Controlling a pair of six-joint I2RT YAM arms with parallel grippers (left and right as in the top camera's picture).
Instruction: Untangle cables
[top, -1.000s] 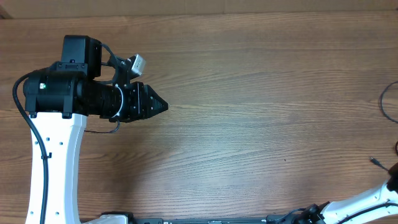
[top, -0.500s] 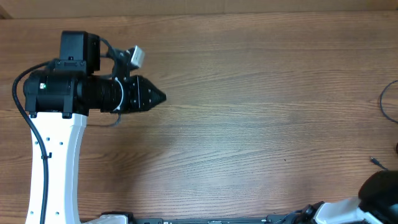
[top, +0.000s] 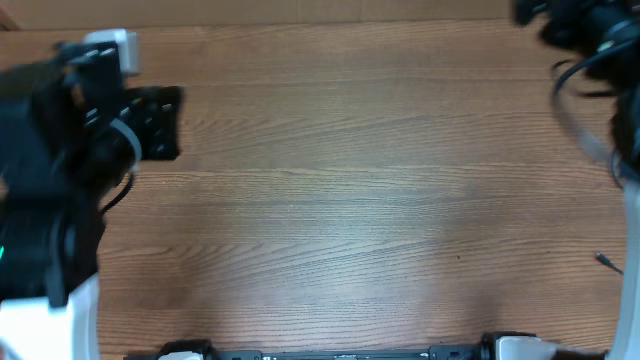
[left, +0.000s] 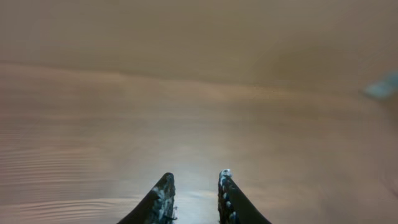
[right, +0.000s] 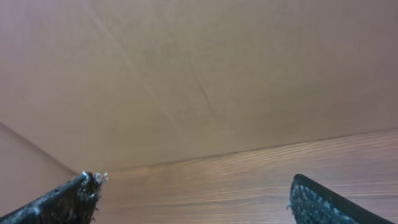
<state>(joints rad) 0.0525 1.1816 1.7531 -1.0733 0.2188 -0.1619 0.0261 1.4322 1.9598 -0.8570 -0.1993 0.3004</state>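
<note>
**Cable end** (top: 603, 260): one short, thin black stub with a small plug tip lay flat on the wooden table (top: 350, 200), close to its right edge. The rest of the cables could not be made out.

**Relative to the right gripper** (right: 194, 185): the stub lay well apart from it, back toward the robot's base side, and touched neither finger. The jaws stood spread wide, released, with nothing between them. Below and ahead of the gripper there was only bare wood grain. Beyond that rose a plain tan wall (right: 186, 74). From overhead, the right arm (top: 585, 35) appeared as a dark smear at the far right corner of the table, too blurred to show detail.

**Relative to the left gripper** (left: 194, 180): the stub lay on the opposite side of the table, well apart, and did not appear in this wrist's view. The two black fingers (left: 163, 196) stood close together with a narrow gap between their tips — not clenched, and gripping nothing. Ahead of them the tabletop was bare wood with a soft glare patch just in front of the tips. From overhead, the left arm (top: 60, 170) sat at the table's left edge, also blurred, with its black gripper end pointing toward the table's middle.
</note>
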